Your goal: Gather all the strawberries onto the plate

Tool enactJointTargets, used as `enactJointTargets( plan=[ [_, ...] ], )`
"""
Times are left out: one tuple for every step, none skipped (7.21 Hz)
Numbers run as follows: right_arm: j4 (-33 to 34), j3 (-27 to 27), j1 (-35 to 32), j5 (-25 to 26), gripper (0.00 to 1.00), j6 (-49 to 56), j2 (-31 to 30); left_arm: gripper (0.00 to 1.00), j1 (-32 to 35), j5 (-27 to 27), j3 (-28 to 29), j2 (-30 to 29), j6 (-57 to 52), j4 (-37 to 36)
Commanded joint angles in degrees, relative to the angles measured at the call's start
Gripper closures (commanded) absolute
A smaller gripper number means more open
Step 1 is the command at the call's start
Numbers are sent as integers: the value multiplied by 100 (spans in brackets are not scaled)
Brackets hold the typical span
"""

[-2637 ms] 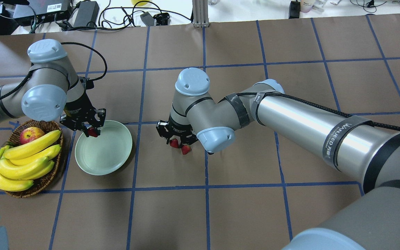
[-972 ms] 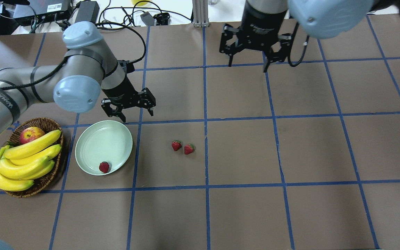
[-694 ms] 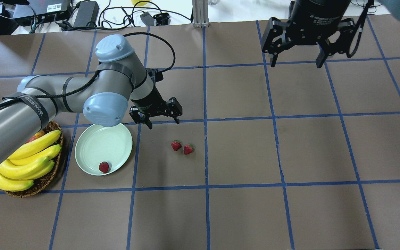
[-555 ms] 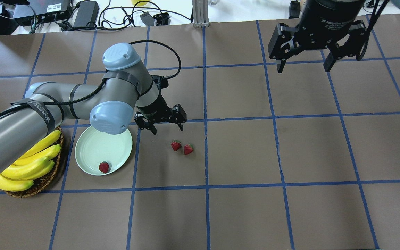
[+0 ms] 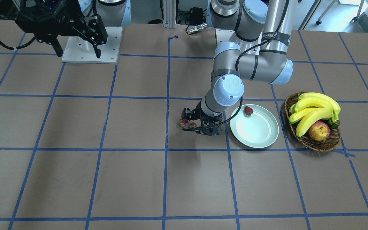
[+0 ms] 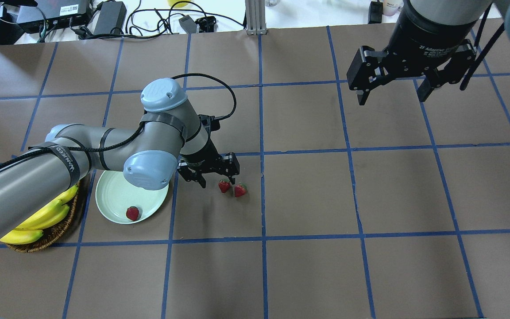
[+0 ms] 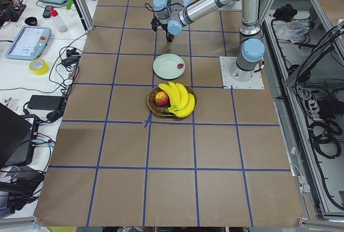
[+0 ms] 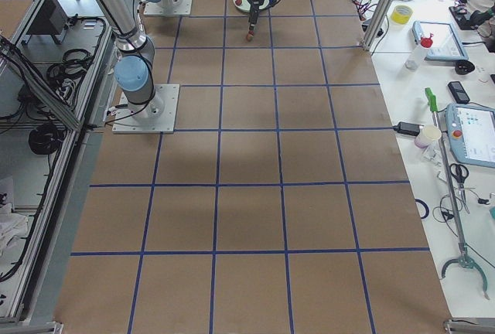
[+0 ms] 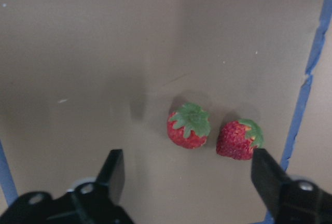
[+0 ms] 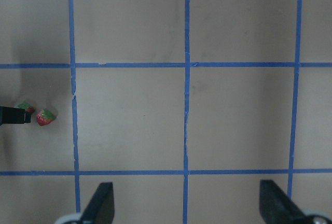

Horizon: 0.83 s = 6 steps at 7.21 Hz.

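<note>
Strawberries (image 9: 189,126) loose by the open left claw (image 6: 218,183), one more in the plate (image 6: 115,195).
Two small, seeded red berries with green leafy caps lie side by side, just apart, near the middle of the brown papered surface (image 6: 308,266), beside a blue tape line. The left claw hangs close above them, black fingers (image 9: 111,172) spread wide and empty. The third berry sits inside the round, glossy, pale mint plate, at its rim toward the robot's edge. A woven basket (image 5: 315,145) of bananas (image 5: 311,107) and an apple (image 5: 318,131) stands just beside the plate, toward the surface's left edge. The right claw (image 6: 392,99), spread and empty, hangs high and well apart over bare taped squares.
</note>
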State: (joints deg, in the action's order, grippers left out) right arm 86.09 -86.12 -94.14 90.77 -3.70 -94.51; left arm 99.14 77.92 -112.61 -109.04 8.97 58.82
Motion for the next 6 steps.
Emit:
enactJointTargets(
  plan=[
    [338, -19, -16, -33, 0, -34, 29, 36, 9, -5, -16, -108, -1, -2],
    [356, -19, -8, -16, 0, 1, 29, 36, 9, -5, -33, -134, -1, 7],
    [339, -10, 1, 2, 0, 19, 21, 38, 9, 3, -51, -143, -1, 7],
    [347, -19, 1, 2, 0, 10, 12, 40, 9, -14, -42, -143, -1, 7],
    [347, -19, 1, -24, 0, 27, 21, 40, 9, -23, -42, -152, 8, 7],
    [347, -19, 1, -25, 0, 80, 21, 46, 9, -31, -42, -152, 8, 7]
  ],
)
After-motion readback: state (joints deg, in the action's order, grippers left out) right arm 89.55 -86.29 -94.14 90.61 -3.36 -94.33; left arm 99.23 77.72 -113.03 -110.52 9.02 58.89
